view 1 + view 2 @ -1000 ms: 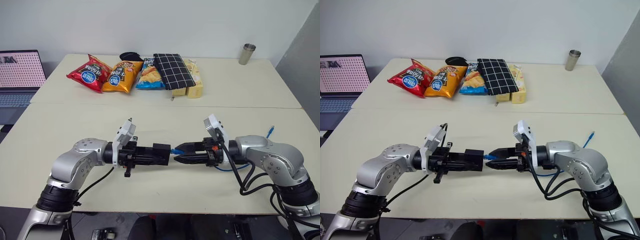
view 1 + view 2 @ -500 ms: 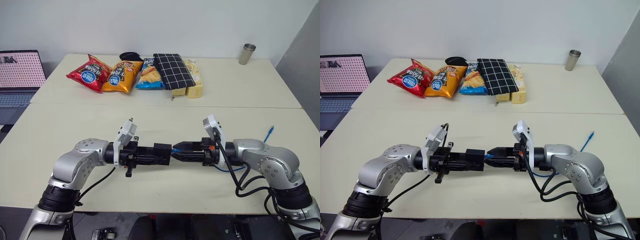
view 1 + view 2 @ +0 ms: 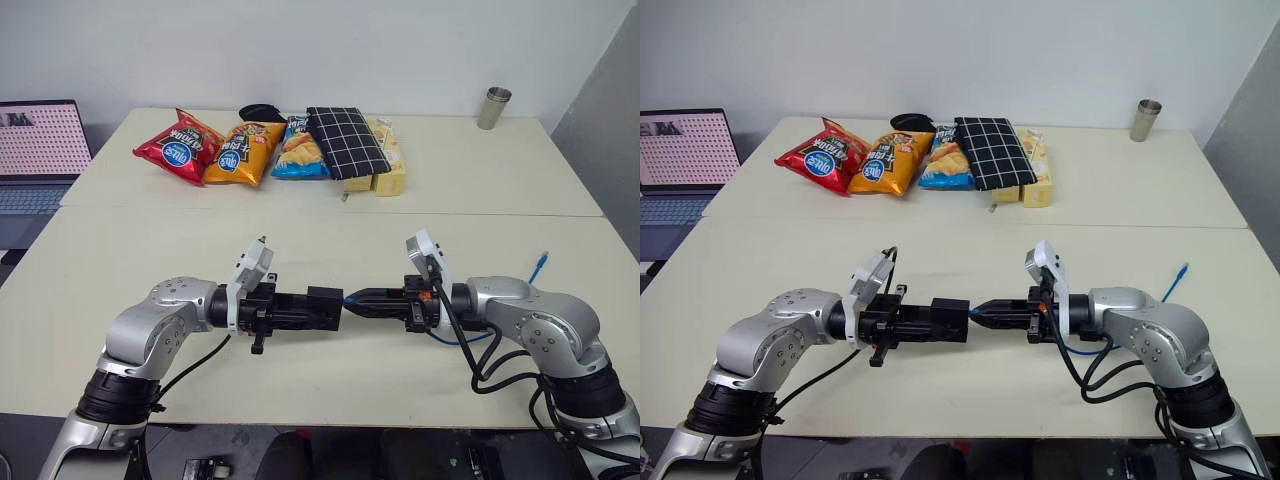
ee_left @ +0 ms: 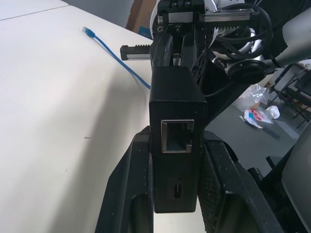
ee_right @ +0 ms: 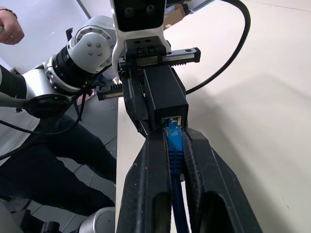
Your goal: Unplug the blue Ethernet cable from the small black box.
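Beyond my hands, on the far table (image 3: 480, 170): a red snack bag (image 3: 178, 148), an orange snack bag (image 3: 240, 153), a blue snack bag (image 3: 298, 150), a black white-checked pouch (image 3: 346, 142) lying over yellow packets (image 3: 388, 172). Print on the bags is too small to read. A metal cup (image 3: 493, 107) stands well off past my right hand. An open laptop (image 3: 35, 150) sits far out beyond my left hand. Nothing lies between my two hands but the plug.

My left hand (image 3: 318, 309) points level toward the right one, clamped tight on the small black box (image 4: 176, 131); its near face shows one vacant port. My right hand (image 5: 176, 156) points back at it, fingers (image 5: 150, 179) pinched fully onto the blue Ethernet cable (image 5: 174, 150) right at its plug, which is seated in the box's far port. The cord trails behind my right wrist; its free end (image 3: 540, 266) lies on the near table (image 3: 120, 260). A person's hand (image 5: 10, 29) shows behind my left arm.
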You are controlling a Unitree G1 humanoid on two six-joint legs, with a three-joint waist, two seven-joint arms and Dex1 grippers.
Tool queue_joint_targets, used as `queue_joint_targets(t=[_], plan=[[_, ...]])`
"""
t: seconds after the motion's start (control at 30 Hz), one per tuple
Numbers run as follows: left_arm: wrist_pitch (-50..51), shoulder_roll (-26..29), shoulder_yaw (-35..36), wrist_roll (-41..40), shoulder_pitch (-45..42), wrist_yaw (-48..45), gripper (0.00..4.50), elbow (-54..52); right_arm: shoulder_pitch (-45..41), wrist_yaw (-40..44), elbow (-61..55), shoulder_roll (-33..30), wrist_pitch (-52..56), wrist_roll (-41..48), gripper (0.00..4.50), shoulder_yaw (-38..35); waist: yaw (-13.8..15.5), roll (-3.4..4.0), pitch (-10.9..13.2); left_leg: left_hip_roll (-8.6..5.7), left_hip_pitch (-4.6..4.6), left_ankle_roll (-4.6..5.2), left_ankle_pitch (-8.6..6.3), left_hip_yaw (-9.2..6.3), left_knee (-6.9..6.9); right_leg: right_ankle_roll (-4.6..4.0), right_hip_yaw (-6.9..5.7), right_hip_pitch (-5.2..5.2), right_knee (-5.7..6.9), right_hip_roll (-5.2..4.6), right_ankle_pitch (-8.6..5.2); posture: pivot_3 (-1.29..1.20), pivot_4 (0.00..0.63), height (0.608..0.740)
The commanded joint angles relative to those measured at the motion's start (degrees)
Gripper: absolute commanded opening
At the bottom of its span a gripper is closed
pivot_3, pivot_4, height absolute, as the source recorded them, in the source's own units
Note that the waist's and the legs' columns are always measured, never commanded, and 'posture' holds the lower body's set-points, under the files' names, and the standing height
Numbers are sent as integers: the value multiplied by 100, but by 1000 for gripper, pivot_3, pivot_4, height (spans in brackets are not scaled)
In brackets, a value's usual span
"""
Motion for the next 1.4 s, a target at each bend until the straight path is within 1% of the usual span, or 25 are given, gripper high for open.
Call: queue_joint_targets(t=[0.03, 0.23, 0.4, 0.47, 0.57, 0.67, 0.73, 0.8, 0.83, 0.9, 0.93, 0.97, 1.0, 1.07, 1.1, 1.2, 1.27, 1.33, 1.4], plan=[[18, -21, 12, -161, -14, -98, 787, -255, -195, 96, -20, 18, -93, -61, 80, 27, 0, 0, 0, 0, 0, 0, 0, 0, 0, 0, -1, 0, 0, 0, 0, 0, 150, 740], [-55, 93, 128, -62, 69, -108, 787, -169, -256, 370, 223, -226, 89, -58, 80, -69, 0, 0, 0, 0, 0, 0, 0, -1, 0, 0, -1, 0, -1, 0, 0, 0, 150, 740], [-72, 213, 404, -58, 144, 25, 787, -33, -43, 402, 494, -571, -154, -420, 79, -209, 3, 0, 1, 0, 0, 1, -1, -1, 0, 0, -1, 1, -4, 0, 0, 0, 150, 740], [-28, 282, 531, -100, 196, 76, 787, -66, 47, 318, 606, -611, -268, -548, 79, -299, 2, 0, 1, 0, 0, 2, -1, 0, 0, 0, -1, 0, -3, 0, 0, 0, 150, 740], [5, 317, 692, -89, 245, 222, 787, -66, 105, -101, 854, -495, -678, -1025, 79, -397, 1, 0, 1, 0, 0, 3, -2, 2, -2, 0, 2, -1, -3, 0, 0, 0, 150, 740], [-3, 167, 778, 19, 171, 622, 787, 37, -76, -1193, 1549, -228, -1847, -2456, 79, -104, -1, -2, 0, 1, 0, 1, 0, 3, -1, 0, 2, 0, -2, 0, 0, 0, 150, 740], [-36, 66, 779, 85, 148, 838, 787, 71, -163, -1696, 1941, -99, -2366, -3104, 79, -6, 3, -1, 0, -1, 0, -1, 0, 6, 0, 0, 6, -3, 1, 0, 0, 0, 150, 740], [-214, -102, 738, 276, 112, 1139, 787, 180, -223, -2011, 2282, -5, -2756, -3567, 810, 64, 6, -1, 0, -1, -4, -3, 1, 8, -1, 0, 5, -8, 2, -1, 0, 0, 150, 740], [-295, -185, 721, 367, 85, 1279, 787, 246, -234, -2065, 2376, 38, -2906, -3705, 1036, 71, 7, 0, 1, 0, -4, -3, 1, 11, -1, 0, 6, -9, 2, -1, 0, 0, 150, 740], [-515, -340, 702, 603, 27, 1567, 787, 379, -237, -2018, 2390, 79, -3042, -3801, 1573, 42, 2, 0, 1, 0, -6, -3, 2, 14, -1, 0, 8, -12, 2, -1, 0, 0, 150, 740], [-575, -389, 699, 669, 9, 1651, 787, 422, -235, -1973, 2359, 84, -3084, -3816, 1710, 16, -1, 0, 1, 2, -6, -3, 2, 14, -1, 0, 7, -12, 3, -1, 0, 0, 150, 740], [-695, -466, 695, 815, -25, 1833, 787, 504, -232, -1905, 2298, 84, -3094, -3803, 2084, -23, -1, 0, 1, 2, -6, -3, 2, 16, -2, 0, 8, -14, 3, -1, 0, 0, 150, 740], [-807, -544, 696, 951, -65, 2012, 787, 599, -227, -1834, 2230, 70, -3098, -3781, 2329, -56, 0, 0, 1, 3, -6, -3, 2, 15, -2, 0, 7, -14, 3, 0, 0, 0, 150, 740], [-1270, -727, 707, 1346, -164, 2425, 787, 869, -200, -1566, 1981, 5, -3103, -3620, 2774, -116, 4, 0, 1, 2, -6, -3, 2, 16, -2, 0, 8, -13, 3, 0, 0, 0, 150, 740], [-1571, -859, 738, 1606, -262, 2773, 787, 1110, -167, -1298, 1749, -48, -3001, -3420, 3034, -122, 7, 1, 1, 1, -6, -3, 2, 16, -1, 0, 8, -13, 3, -1, 0, 0, 150, 740], [-2539, -1103, 740, 2297, -477, 3503, 787, 1751, -40, -472, 896, -162, -2400, -2497, 3660, -199, 16, -1, 1, 2, -6, -3, 2, 15, -1, 0, 6, -13, 2, -1, 0, 0, 150, 740], [-3177, -1267, 754, 2616, -605, 3879, 787, 2247, -65, -245, 366, -218, -1993, -2065, 3660, -223, 19, -2, 1, 2, -6, -3, 2, 14, -1, 0, 5, -12, 2, -1, 0, 0, 150, 740], [-3891, -1447, 780, 2942, -736, 4357, 787, 2795, -222, -454, 184, -182, -1720, -2146, 3660, -128, 21, -2, 0, 3, -6, -3, 2, 13, -1, 0, 3, -12, 3, -1, 0, 0, 150, 740], [-4347, -1601, 821, 3086, -859, 4644, 787, 3250, -342, -626, 159, -107, -1604, -2253, 3660, -72, 21, -3, 0, 2, -6, -3, 2, 13, 1, 0, 4, -12, 3, -2, 0, 0, 150, 740]])
